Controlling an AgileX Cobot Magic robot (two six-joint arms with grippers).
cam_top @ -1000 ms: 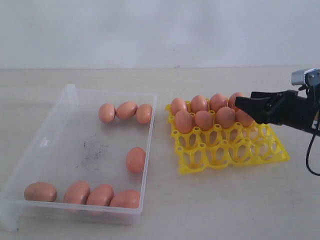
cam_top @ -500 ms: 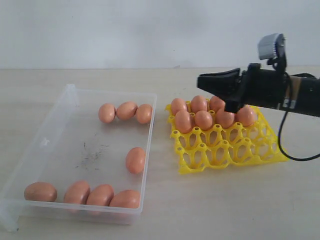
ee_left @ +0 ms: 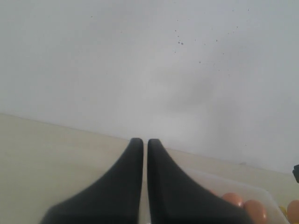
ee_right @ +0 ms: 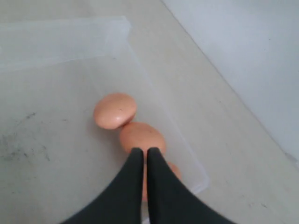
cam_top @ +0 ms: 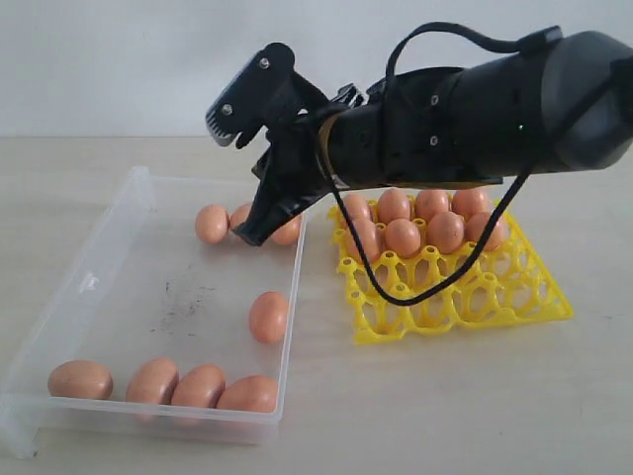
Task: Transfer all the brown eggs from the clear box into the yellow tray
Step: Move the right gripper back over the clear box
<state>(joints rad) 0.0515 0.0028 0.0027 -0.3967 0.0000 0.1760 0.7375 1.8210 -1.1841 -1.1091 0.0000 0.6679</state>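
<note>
Exterior view: R gripper (ee_right: 145,150), yellow tray (cam_top: 465,297) → clear box (cam_top: 138,297)

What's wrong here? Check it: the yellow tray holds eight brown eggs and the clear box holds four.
Wrong count: the exterior view shows the clear box holding eight brown eggs, not four: three at its far end, one midway, four by the near wall. The yellow tray holds eight.

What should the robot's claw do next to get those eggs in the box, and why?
Probably open the right claw. It is shut, tips above a brown egg in the row of three by the clear box wall, so it cannot fit around one yet.
</note>
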